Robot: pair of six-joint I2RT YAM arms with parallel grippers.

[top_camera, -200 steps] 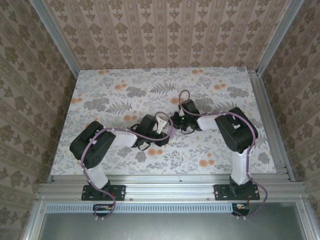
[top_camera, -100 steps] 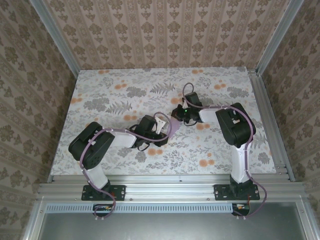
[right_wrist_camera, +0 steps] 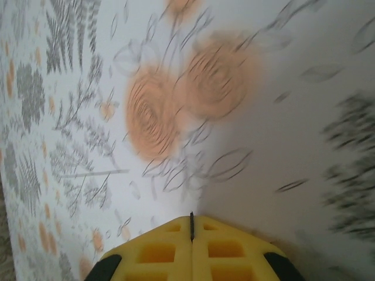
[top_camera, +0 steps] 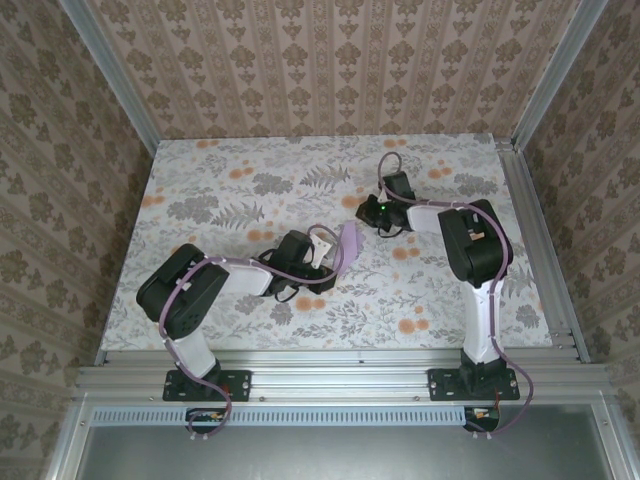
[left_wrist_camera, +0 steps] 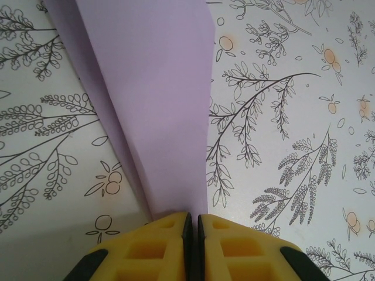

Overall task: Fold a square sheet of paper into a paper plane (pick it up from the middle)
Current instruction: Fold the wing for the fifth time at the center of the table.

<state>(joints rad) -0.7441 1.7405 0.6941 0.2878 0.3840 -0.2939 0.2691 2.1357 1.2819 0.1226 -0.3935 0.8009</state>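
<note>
The paper plane (left_wrist_camera: pixel 158 105) is a folded lavender sheet with layered edges that narrows toward my left gripper (left_wrist_camera: pixel 192 218), which is shut on its near end. From above, the lavender paper (top_camera: pixel 351 242) sticks out of the left gripper (top_camera: pixel 338 253) near the table's middle, just over the floral tablecloth (top_camera: pixel 230 190). My right gripper (top_camera: pixel 366 212) hovers a little beyond and to the right of the paper, apart from it. In the right wrist view its yellow fingers (right_wrist_camera: pixel 170 252) are shut with nothing between them, over blurred orange flowers.
The floral tablecloth (left_wrist_camera: pixel 293 117) covers the whole table. Patterned walls with metal frame rails (top_camera: pixel 540 240) close it in on the left, right and far sides. Both arm bases stand on the near rail (top_camera: pixel 330 375).
The right gripper has drawn back from the left gripper and the paper, moving up the table to the far right. The left gripper has kept still, holding the paper.
</note>
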